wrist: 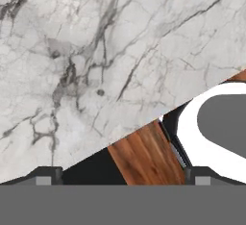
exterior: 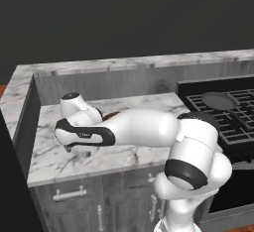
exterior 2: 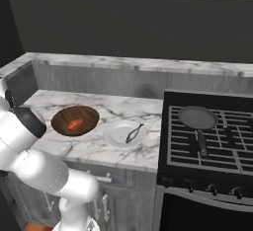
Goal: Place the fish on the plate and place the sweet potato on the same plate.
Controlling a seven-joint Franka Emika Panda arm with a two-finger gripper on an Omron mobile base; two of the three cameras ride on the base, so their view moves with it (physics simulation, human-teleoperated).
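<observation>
The grey fish [exterior 2: 133,133] lies on the white plate [exterior 2: 114,137], which sits on the marble counter beside the stove. The orange-red sweet potato [exterior 2: 75,124] rests inside a dark wooden bowl [exterior 2: 89,114] just left of the plate. My arm reaches left across the counter, and its wrist [exterior: 82,135] hangs low over the counter's front-left part, left of the bowl. In the hand view my gripper [wrist: 122,177] is open. Its fingertips [wrist: 45,177] stand wide apart with nothing between them, at the counter's front edge.
A dark grey frying pan [exterior 2: 197,118] with a long handle sits on the black stove [exterior 2: 217,146] to the right. A raised marble ledge [exterior 2: 123,64] runs behind the counter, with a side wall [exterior: 30,112] at the left end. Wooden floor [wrist: 144,156] shows past the counter edge.
</observation>
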